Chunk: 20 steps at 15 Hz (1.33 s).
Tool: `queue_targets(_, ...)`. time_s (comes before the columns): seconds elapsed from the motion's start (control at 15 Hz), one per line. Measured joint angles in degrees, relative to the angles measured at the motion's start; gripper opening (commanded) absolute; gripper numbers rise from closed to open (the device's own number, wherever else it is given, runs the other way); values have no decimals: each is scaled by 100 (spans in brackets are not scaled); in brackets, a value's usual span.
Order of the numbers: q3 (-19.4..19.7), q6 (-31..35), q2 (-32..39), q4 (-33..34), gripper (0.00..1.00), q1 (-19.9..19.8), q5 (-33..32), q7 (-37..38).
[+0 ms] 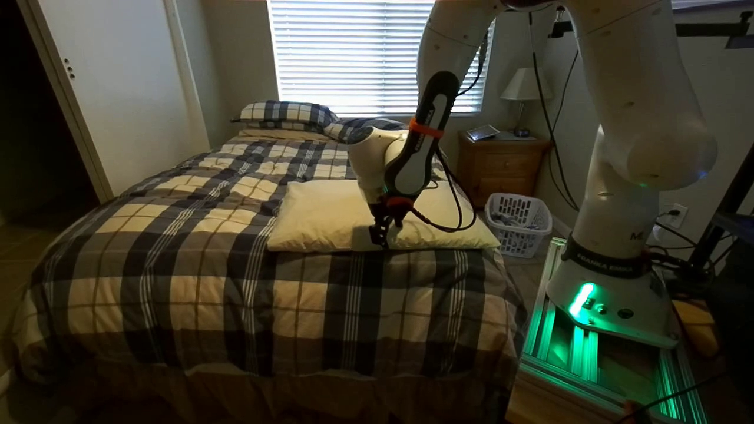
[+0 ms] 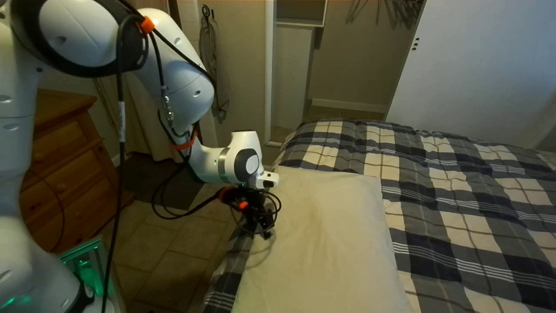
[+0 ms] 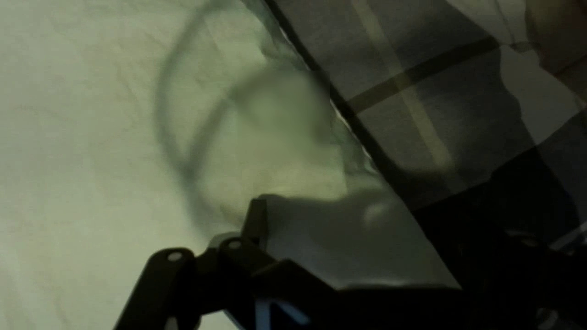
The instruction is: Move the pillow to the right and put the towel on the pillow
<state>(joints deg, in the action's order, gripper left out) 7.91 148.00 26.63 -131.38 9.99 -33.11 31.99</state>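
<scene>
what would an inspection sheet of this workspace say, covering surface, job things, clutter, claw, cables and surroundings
Surface: plaid-covered bed, somewhat rumpled.
Job's things: pale pillow lies flat near the bed's edge; towel, nothing seen.
Clutter: white basket beside the bed, contents too dim to name.
Claw: points down, jaws apart over the pillow's edge; contact can't be told.
Cables: black, run along the arm and loop slackly beside the claw.
Surroundings: wooden nightstand bearing a lamp, window blinds, plaid pillows at the bed's head.

Dim light, glaring window [image 1: 347,56], soft shadows
</scene>
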Motion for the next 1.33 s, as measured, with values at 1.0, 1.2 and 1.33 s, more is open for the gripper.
queue_targets(1.0,54,-701,755,961,62,653,-1148,-335)
queue_targets(1.2,70,-711,760,1021,38,651,-1349,-312)
queue_targets(1.33,93,-712,746,1054,25,641,-1390,-280)
